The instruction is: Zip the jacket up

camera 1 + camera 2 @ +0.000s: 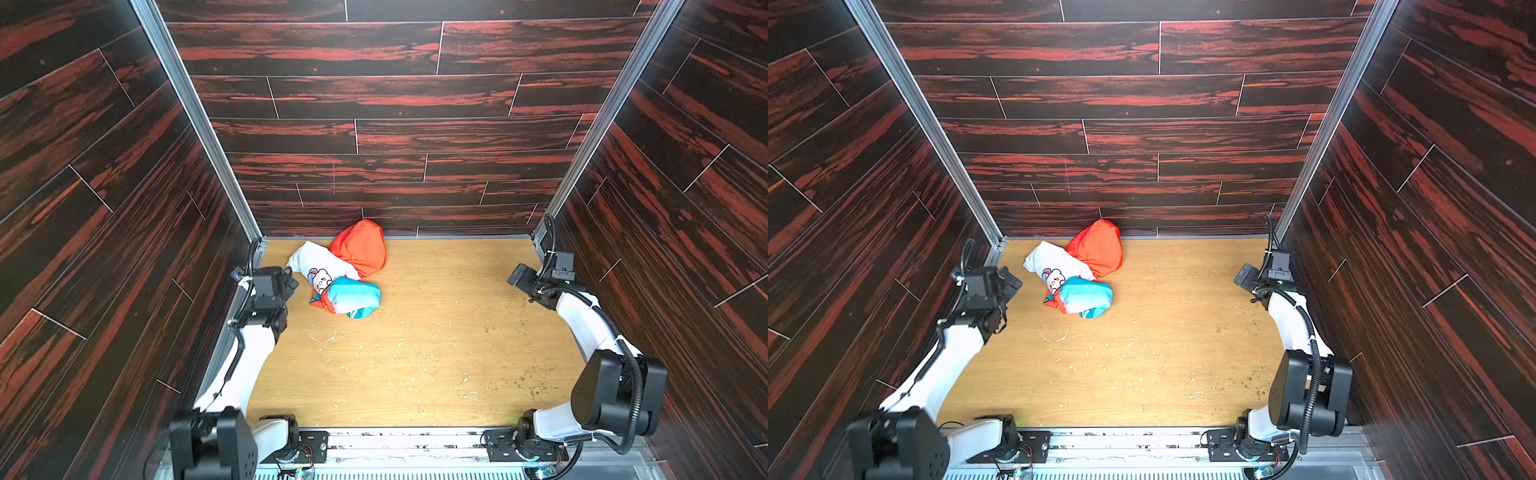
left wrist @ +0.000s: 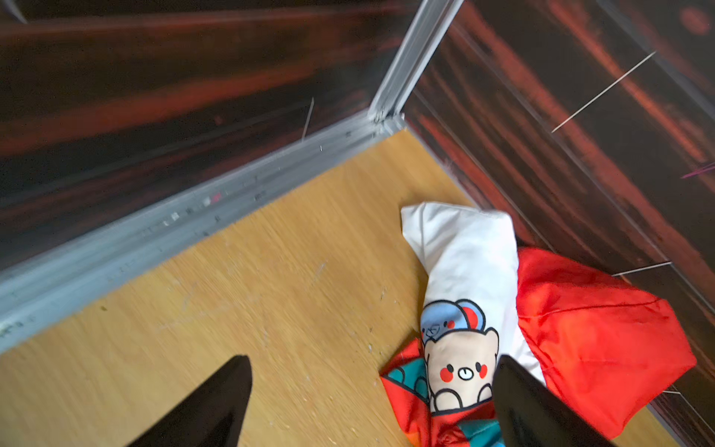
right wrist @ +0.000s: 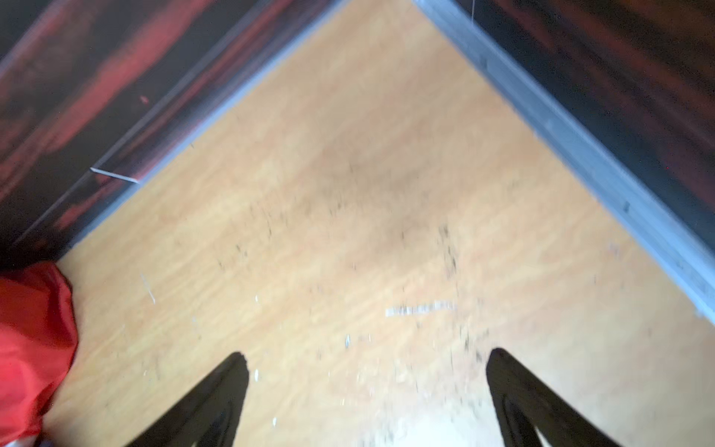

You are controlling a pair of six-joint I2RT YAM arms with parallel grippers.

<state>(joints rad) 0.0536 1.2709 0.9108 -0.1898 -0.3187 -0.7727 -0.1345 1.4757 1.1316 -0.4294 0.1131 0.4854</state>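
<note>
While the jacket [image 1: 338, 276] lies bunched at the worktop's [image 1: 436, 340] far edge, left of centre — no zipper showing — nothing is done yet. The left gripper [image 2: 371, 360] just beside it and the right gripper [image 3: 365, 352] well apart both gape empty.

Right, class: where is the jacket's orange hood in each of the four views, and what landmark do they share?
Top view: orange hood at the far edge of the wooden table, left of centre.
Top view: hood by the back wall, same spot.
Left wrist: hood beside the bear-print fabric.
Right wrist: hood cut off at the frame edge.
Shared landmark: the wooden table.
</note>
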